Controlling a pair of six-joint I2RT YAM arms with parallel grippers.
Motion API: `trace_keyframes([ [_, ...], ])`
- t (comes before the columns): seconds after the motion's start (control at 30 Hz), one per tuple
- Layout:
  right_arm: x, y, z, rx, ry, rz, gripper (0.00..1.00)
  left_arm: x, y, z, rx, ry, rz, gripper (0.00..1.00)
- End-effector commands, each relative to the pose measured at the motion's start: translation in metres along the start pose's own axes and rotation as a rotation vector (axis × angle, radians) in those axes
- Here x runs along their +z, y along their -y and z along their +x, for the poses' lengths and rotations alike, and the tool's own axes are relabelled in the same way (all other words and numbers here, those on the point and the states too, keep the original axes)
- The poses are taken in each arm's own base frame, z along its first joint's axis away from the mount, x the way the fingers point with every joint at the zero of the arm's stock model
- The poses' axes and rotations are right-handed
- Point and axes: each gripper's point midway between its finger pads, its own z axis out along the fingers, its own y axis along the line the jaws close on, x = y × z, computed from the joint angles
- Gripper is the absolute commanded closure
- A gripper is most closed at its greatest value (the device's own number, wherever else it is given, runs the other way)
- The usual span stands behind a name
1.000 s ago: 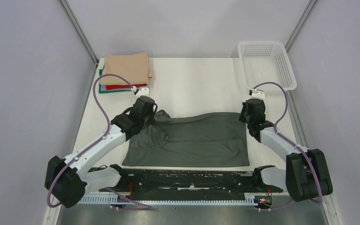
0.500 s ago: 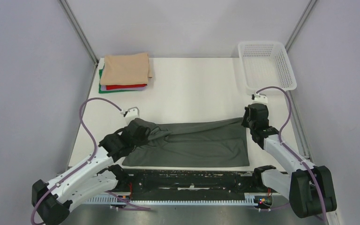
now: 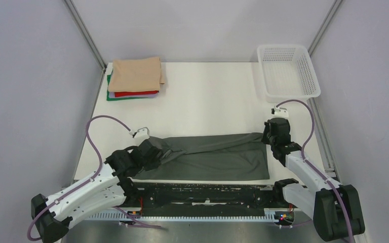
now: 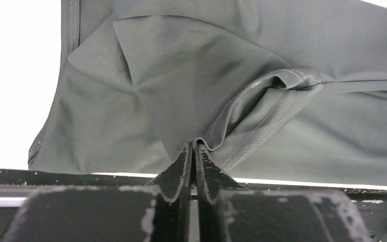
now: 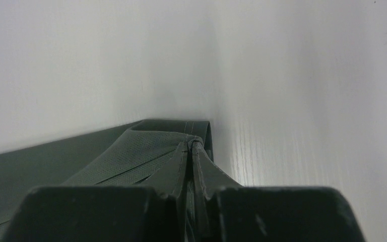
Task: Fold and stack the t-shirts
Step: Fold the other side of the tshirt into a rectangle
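2 white arms (image 3: 88, 191), black joints (image 3: 334, 212), purple cables (image 3: 106, 117)

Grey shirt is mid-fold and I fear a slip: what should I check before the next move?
1. Left pincer shut on the grey shirt: ok.
2. Right pincer shut on its right corner: ok.
3. Lifted edge smooth between both pincers: not ok, bunched near the left one.
4. Near hem flat on the table: ok where visible.
5. Pile of folded shirts apart from the cloth: ok.

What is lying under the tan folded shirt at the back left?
A red shirt, a lavender shirt and a green shirt peek out beneath the tan shirt; anything else below is covered.
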Motion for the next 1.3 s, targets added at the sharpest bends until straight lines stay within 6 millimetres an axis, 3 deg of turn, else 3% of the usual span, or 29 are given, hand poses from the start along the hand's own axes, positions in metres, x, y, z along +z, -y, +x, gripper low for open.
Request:
trace_keyframes([
  [0.0, -0.006, -0.001, 0.018, 0.007, -0.024, -0.029, 0.93, 0.0, -0.017, 0.017, -0.051, -0.05, -0.055, 0.85],
  [0.1, -0.014, 0.003, 0.04, 0.029, -0.066, -0.032, 0.84, 0.002, -0.02, 0.02, -0.056, -0.054, -0.066, 0.72],
  [0.17, -0.02, 0.007, 0.053, 0.034, -0.1, -0.023, 0.64, 0.001, -0.018, 0.018, -0.056, -0.049, -0.062, 0.62],
  [0.23, -0.026, 0.016, 0.058, 0.052, -0.117, 0.02, 0.43, -0.002, -0.014, 0.015, -0.052, -0.045, -0.044, 0.45],
  [0.33, -0.036, 0.019, 0.044, 0.06, -0.082, 0.037, 0.13, -0.01, -0.004, 0.005, -0.046, -0.024, -0.001, 0.21],
  [0.37, -0.04, 0.017, 0.034, 0.059, -0.057, 0.028, 0.03, -0.014, 0.001, 0.0, -0.039, -0.016, 0.019, 0.08],
  [0.4, -0.043, 0.015, 0.026, 0.057, -0.033, 0.018, 0.02, -0.019, 0.007, -0.006, -0.034, -0.005, 0.043, 0.01],
  [0.5, -0.05, -0.003, -0.002, 0.051, 0.047, -0.081, 0.02, -0.029, 0.031, -0.023, -0.012, 0.033, 0.132, 0.0],
  [0.57, -0.055, -0.027, -0.017, 0.041, 0.08, -0.213, 0.02, -0.033, 0.049, -0.032, 0.002, 0.054, 0.198, 0.0],
  [0.63, -0.061, -0.055, -0.025, 0.02, 0.094, -0.366, 0.02, -0.035, 0.064, -0.04, 0.04, 0.069, 0.238, 0.0],
  [0.77, -0.069, -0.091, -0.032, -0.023, 0.085, -0.577, 0.02, -0.044, 0.071, -0.057, 0.116, 0.086, 0.203, 0.0],
  [0.9, -0.064, -0.101, -0.033, -0.016, 0.062, -0.618, 0.02, -0.042, 0.063, -0.052, 0.133, 0.059, 0.159, 0.0],
  [1.07, -0.063, -0.105, -0.037, -0.015, 0.082, -0.636, 0.02, -0.031, 0.039, -0.03, 0.073, 0.024, 0.121, 0.0],
  [1.13, -0.065, -0.11, -0.044, -0.018, 0.111, -0.668, 0.02, -0.027, 0.051, -0.026, 0.049, 0.027, 0.19, 0.0],
  [1.27, -0.068, -0.121, -0.037, -0.003, 0.088, -0.741, 0.02, -0.012, 0.08, -0.026, 0.029, 0.045, 0.306, 0.0],
])
